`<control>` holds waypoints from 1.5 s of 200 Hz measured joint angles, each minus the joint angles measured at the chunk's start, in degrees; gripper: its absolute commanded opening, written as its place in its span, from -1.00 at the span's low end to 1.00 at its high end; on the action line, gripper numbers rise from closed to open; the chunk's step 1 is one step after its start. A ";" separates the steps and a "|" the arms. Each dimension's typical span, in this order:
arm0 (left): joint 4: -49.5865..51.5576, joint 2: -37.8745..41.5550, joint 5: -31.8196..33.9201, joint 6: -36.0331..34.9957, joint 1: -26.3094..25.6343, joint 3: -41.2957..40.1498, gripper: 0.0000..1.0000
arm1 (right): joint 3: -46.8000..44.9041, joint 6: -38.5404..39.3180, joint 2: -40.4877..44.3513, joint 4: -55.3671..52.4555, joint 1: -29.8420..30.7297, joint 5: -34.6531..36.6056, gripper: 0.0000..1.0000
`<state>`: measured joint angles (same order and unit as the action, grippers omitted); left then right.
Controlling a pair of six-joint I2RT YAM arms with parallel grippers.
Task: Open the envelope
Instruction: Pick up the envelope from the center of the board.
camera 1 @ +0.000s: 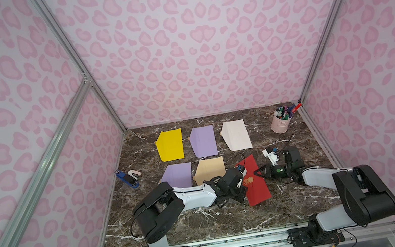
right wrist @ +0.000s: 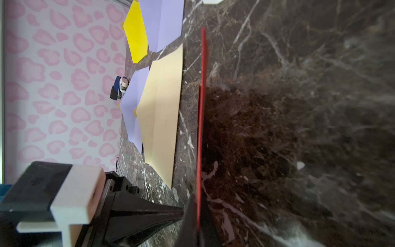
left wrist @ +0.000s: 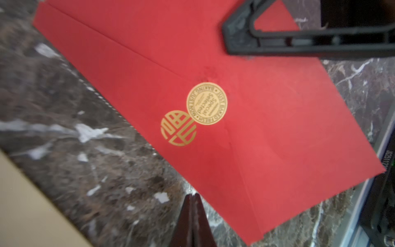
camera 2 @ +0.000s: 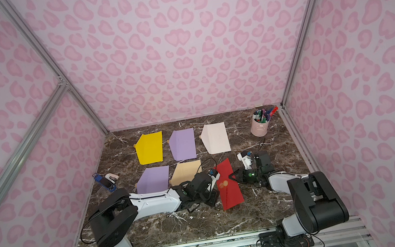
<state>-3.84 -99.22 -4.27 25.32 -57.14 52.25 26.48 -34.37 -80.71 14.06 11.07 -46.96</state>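
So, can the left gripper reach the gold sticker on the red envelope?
Probably yes: the sticker lies uncovered ahead of the left gripper, and the right gripper clamps the envelope at its far edge, clear of it.

I work in a robot test booth in a lab. Silver aluminium frame bars (camera 1: 64, 43) hold pink leopard-spot wall panels (camera 1: 204, 35) around a dark brown marble-patterned tabletop (camera 1: 206, 223). My left arm (camera 1: 191, 196) and right arm (camera 1: 318, 177) are bolted to a ribbed metal rail (camera 1: 236, 246) at the front.

Dark marble table (camera 1: 206, 223), flat envelopes (camera 1: 170, 145), pen cup (camera 1: 280, 123), stapler (camera 1: 130, 178)
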 measured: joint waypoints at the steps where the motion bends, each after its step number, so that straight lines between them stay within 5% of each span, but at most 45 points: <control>1: 0.00 0.24 0.15 0.02 0.02 0.00 -0.59 | 0.09 -0.02 0.17 -0.09 0.00 0.02 -1.00; 44: -7.82 16.41 1.62 -1.42 5.55 -6.43 0.02 | 5.62 -1.57 9.03 -3.10 0.00 1.27 -1.00; 93: -17.42 27.52 -8.70 -0.48 16.06 -13.40 0.86 | 11.15 -4.85 12.07 -1.27 0.68 0.94 -1.00; 107: -19.52 29.22 -11.69 0.63 19.02 -14.93 0.97 | 12.59 -5.92 11.87 -0.37 1.68 0.79 -1.00; 231: -47.36 30.25 -33.68 13.55 29.94 -24.65 0.93 | 15.08 -10.38 12.37 9.31 10.38 0.42 -1.00; 300: -53.13 31.26 -37.00 14.97 31.58 -25.66 0.94 | 15.15 -11.87 12.66 11.87 12.02 0.00 -1.00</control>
<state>-56.97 -67.96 -41.28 40.29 -25.56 26.59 41.63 -46.24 -68.05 25.93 23.09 -46.96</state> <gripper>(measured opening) 0.970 0.049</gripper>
